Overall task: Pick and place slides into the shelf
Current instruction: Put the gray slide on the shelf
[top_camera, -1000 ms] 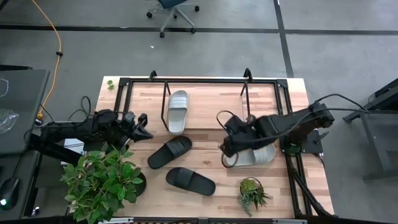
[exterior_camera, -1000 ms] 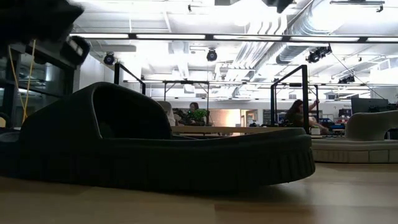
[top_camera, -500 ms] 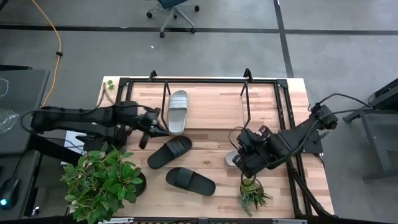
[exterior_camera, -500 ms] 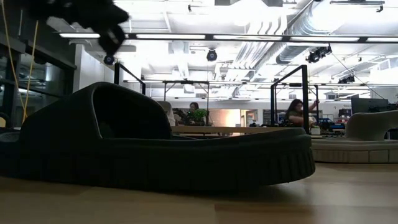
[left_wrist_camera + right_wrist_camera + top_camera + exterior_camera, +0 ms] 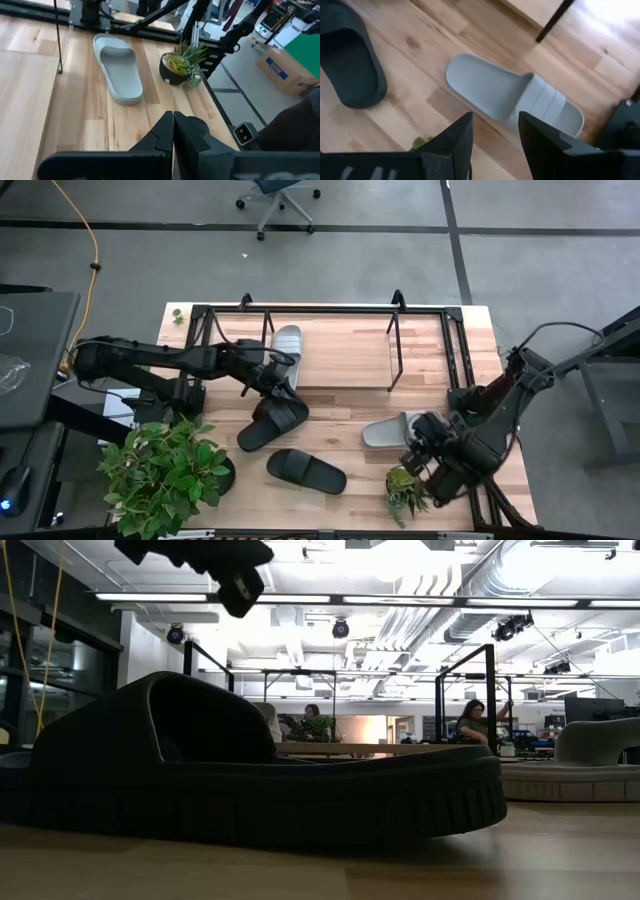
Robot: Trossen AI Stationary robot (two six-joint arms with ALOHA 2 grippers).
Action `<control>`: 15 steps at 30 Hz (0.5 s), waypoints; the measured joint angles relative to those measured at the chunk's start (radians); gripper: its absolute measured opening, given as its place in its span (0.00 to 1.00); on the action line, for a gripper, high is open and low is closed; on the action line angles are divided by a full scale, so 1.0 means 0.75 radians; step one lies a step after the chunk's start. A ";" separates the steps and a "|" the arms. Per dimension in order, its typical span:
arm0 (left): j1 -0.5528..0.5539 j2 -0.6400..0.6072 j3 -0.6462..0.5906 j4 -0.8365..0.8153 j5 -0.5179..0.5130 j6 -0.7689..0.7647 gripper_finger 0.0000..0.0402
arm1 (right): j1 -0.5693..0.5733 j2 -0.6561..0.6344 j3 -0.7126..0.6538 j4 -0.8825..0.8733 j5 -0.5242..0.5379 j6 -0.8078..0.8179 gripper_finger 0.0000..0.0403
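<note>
One light grey slide (image 5: pixel 394 430) (image 5: pixel 512 95) lies flat on the table right of centre. The other grey slide (image 5: pixel 286 346) lies on the shelf (image 5: pixel 325 310) base at its left part. Two black slides (image 5: pixel 272 424) (image 5: pixel 305 470) rest on the table near the middle; the nearer one fills the low view (image 5: pixel 250 780). My left gripper (image 5: pixel 283 380) (image 5: pixel 173 122) is shut and hovers above the table between the shelved grey slide and a black slide, high in the low view (image 5: pixel 240 585). My right gripper (image 5: pixel 418 452) (image 5: pixel 495 132) is open, just near-right of the loose grey slide.
A large leafy plant (image 5: pixel 165 470) stands at the near left corner and a small potted plant (image 5: pixel 405 488) (image 5: pixel 179 64) beside my right gripper. The shelf's black uprights (image 5: pixel 392 345) rise mid-table. Bare wood lies inside the shelf right of the grey slide.
My left arm has swung from the table's left edge toward the right, reaching the space over the black slide below the shelved grey slide. My right gripper has drawn back from the loose grey slide toward the near right corner; that slide lies uncovered on the table.
</note>
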 joint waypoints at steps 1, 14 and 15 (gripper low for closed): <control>-0.003 0.011 0.001 -0.001 -0.001 -0.001 0.00 | 0.019 0.000 -0.013 0.002 0.007 0.031 0.36; -0.084 0.119 0.001 -0.097 0.062 -0.004 0.00 | 0.077 -0.001 -0.186 0.297 0.068 0.084 0.36; -0.090 0.119 0.001 -0.110 0.062 0.011 0.00 | 0.077 -0.001 -0.201 0.329 0.071 0.083 0.36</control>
